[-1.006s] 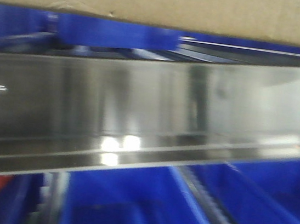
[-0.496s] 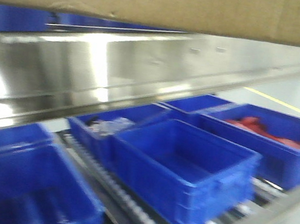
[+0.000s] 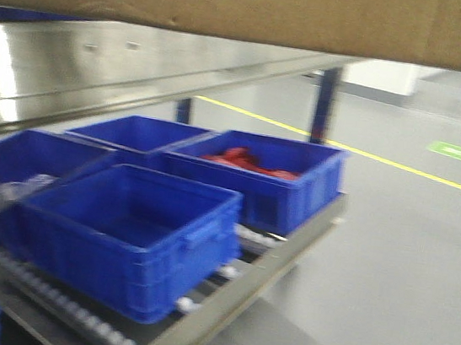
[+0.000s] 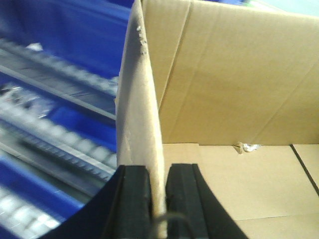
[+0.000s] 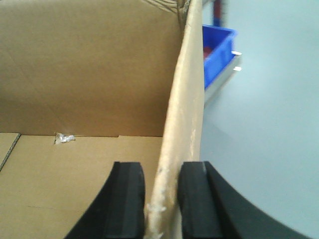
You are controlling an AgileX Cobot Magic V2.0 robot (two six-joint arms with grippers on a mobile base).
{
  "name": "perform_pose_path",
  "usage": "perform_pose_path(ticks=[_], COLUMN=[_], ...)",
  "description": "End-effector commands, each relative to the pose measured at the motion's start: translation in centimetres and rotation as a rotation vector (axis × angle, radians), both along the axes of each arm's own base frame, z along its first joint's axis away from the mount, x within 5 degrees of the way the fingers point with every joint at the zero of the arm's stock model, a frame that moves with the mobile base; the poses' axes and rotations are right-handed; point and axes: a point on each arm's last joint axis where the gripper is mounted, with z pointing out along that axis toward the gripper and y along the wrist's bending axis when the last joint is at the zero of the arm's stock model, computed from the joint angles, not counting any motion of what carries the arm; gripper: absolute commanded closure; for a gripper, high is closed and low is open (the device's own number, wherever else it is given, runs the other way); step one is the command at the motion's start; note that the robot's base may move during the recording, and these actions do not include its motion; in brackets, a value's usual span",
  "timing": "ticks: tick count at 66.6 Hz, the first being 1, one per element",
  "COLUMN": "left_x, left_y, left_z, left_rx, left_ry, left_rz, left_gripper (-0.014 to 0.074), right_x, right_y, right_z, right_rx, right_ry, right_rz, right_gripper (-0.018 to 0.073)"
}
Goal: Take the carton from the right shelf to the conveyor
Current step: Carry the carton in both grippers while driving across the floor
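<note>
Front view: grey floor (image 3: 388, 270); blue bins (image 3: 133, 236) sat below the steel shelf rail (image 3: 73, 75); the carton (image 3: 236, 3) spanned the top edge, above the rail.
Left wrist: left gripper (image 4: 158, 179) clamped the carton's side wall.
Right wrist: right gripper (image 5: 162, 184) clamped the opposite wall.

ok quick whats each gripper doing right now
left gripper: closed, pinching a side wall of the carton.
right gripper: closed, pinching a carton side wall too.
</note>
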Motion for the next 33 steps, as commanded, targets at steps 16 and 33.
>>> perform_pose_path(ticks=[16, 33], left_x=[-0.84, -0.84], left_y=[-0.32, -0.32], left_z=[1.32, 1.32], left_rx=[-0.032, -0.032], left_ry=[-0.112, -0.112], left_rz=[-0.028, -0.028], left_gripper=[0.0612, 0.0612], right_x=[-0.20, -0.20], right_y=[-0.26, -0.26], right_z=[0.98, 0.98], right_rx=[0.004, 0.004], right_ry=[-0.090, -0.090], right_rz=[-0.036, -0.036], right_gripper=[0.0630, 0.0630])
